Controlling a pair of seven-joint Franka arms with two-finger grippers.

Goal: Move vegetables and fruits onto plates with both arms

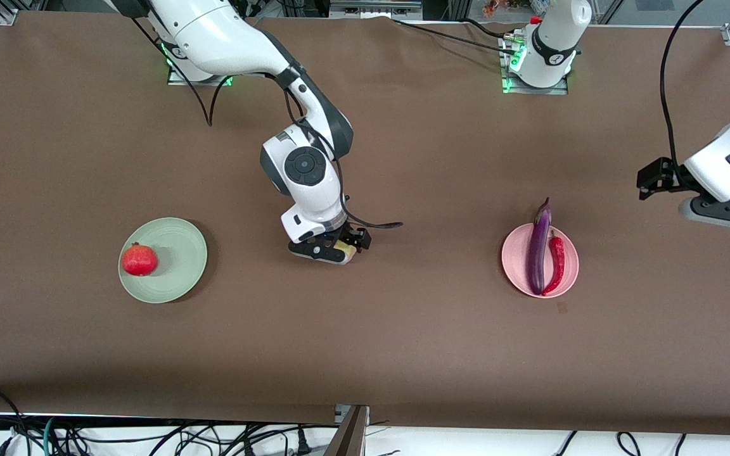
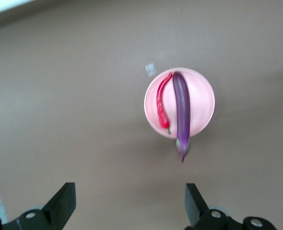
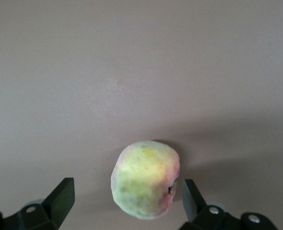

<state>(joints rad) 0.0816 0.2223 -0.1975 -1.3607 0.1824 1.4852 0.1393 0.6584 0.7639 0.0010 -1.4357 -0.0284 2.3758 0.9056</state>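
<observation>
Yellow-green fruit (image 3: 145, 179) between wide right claw (image 3: 124, 201) fingers, left claw (image 2: 130, 203) wide, no writing readable

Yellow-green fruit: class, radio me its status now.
Right gripper jaws open around yellow-green fruit on table, not gripped. Left gripper open, still moving. Nothing in the way.

bare table all round yellow-green fruit (image 3: 145, 179), fingers (image 3: 61, 197) spread, flanking it

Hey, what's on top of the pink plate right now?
On the pink plate lie the purple eggplant and the red chili pepper, side by side. The eggplant's stem end overhangs the rim. The plate's surface under them is covered from view.
</observation>
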